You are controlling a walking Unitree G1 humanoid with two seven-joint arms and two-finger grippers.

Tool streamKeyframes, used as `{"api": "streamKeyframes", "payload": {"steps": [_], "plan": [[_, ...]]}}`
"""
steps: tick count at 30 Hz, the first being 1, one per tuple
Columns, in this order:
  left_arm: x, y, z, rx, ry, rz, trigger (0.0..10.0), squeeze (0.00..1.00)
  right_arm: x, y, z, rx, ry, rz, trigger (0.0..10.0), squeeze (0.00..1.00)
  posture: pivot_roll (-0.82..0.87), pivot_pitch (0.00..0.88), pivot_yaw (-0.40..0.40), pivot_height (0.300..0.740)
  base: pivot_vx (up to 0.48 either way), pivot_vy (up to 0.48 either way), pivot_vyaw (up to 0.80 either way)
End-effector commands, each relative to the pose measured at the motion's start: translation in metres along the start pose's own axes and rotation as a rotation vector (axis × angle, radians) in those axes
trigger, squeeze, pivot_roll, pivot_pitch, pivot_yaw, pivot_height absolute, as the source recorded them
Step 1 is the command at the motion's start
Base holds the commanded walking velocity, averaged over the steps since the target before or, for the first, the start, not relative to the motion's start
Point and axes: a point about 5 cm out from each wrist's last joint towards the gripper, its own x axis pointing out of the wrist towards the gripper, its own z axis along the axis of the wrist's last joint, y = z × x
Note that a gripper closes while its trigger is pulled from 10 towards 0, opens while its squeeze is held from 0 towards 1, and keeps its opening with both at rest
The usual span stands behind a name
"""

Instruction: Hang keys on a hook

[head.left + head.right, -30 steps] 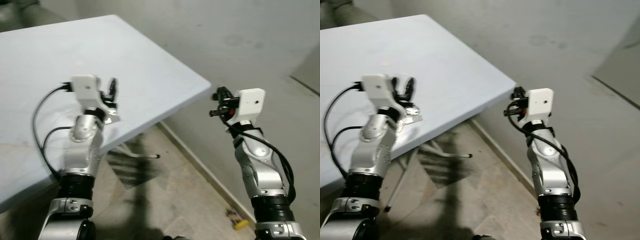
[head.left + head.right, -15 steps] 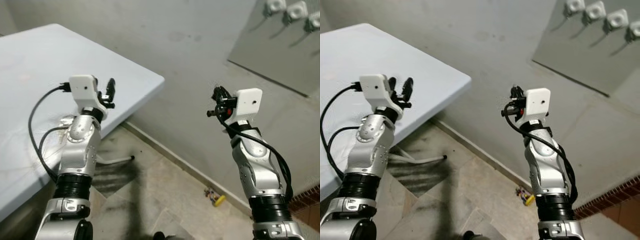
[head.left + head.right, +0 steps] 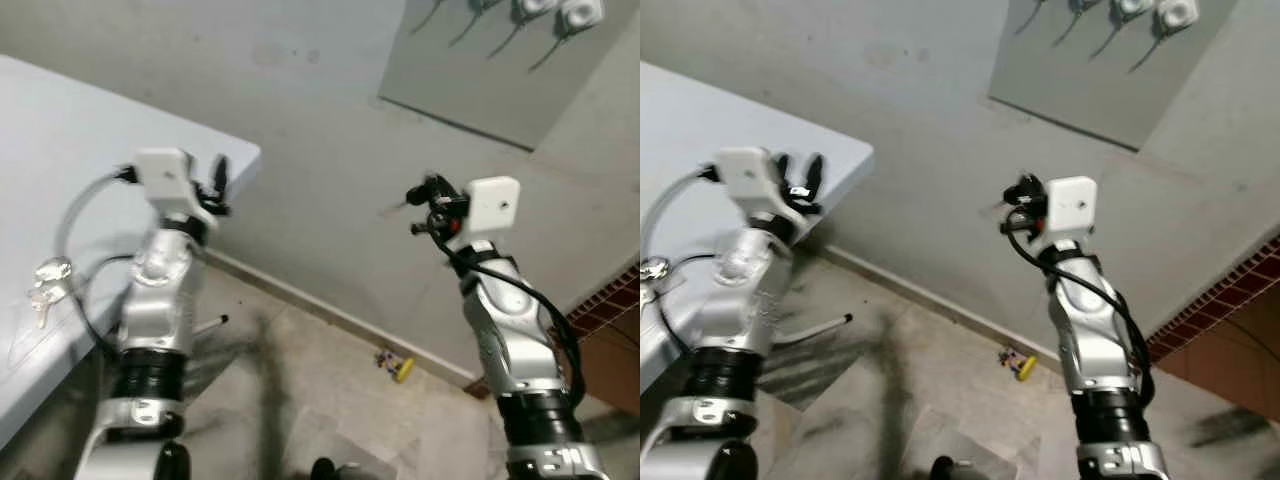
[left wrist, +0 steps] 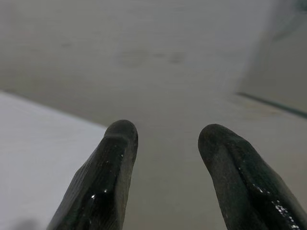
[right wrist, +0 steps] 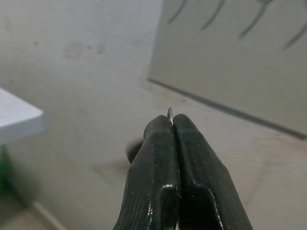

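A: Jaws? The right gripper point(image 5: 173, 125) is pinched tight on a thin key ring point(image 5: 170, 115); the left gripper point(image 4: 165, 139) is spread, holding nothing.

B: Head views add hooks point(image 3: 545, 15) above the right jaws, and keys point(image 3: 45, 283) on the table point(image 3: 60, 140).

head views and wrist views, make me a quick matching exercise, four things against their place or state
1 left tool
2 right tool
3 keys
4 hooks

a on the wall panel
b lying on the table
c open
d shut on a thin metal ring

Pairs: 1-c, 2-d, 3-b, 4-a
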Motion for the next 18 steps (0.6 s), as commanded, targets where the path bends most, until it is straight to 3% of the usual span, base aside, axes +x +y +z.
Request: {"api": "streamKeyframes", "payload": {"steps": [1, 7, 18], "plan": [[-0.003, -0.001, 0.002, 0.017, -0.007, -0.020, 10.0, 0.00, 0.000, 0.000, 0.003, -0.002, -0.010, 0.001, 10.0, 0.00, 0.05, 0.109, -0.083, 0.740, 0.000, 0.000, -0.73], [-0.007, -0.023, -0.002, 0.012, 0.005, -0.115, 10.0, 0.00, 0.000, -0.001, 0.003, -0.003, -0.006, -0.001, 10.0, 0.00, 0.05, 0.124, -0.088, 0.740, 0.000, 0.000, -0.73], [-0.006, -0.020, -0.008, 0.017, 0.066, -0.078, 10.0, 0.00, -0.002, -0.003, 0.002, -0.025, 0.001, -0.020, 10.0, 0.00, 0.05, 0.133, -0.087, 0.740, 0.000, 0.000, -0.72]]}}
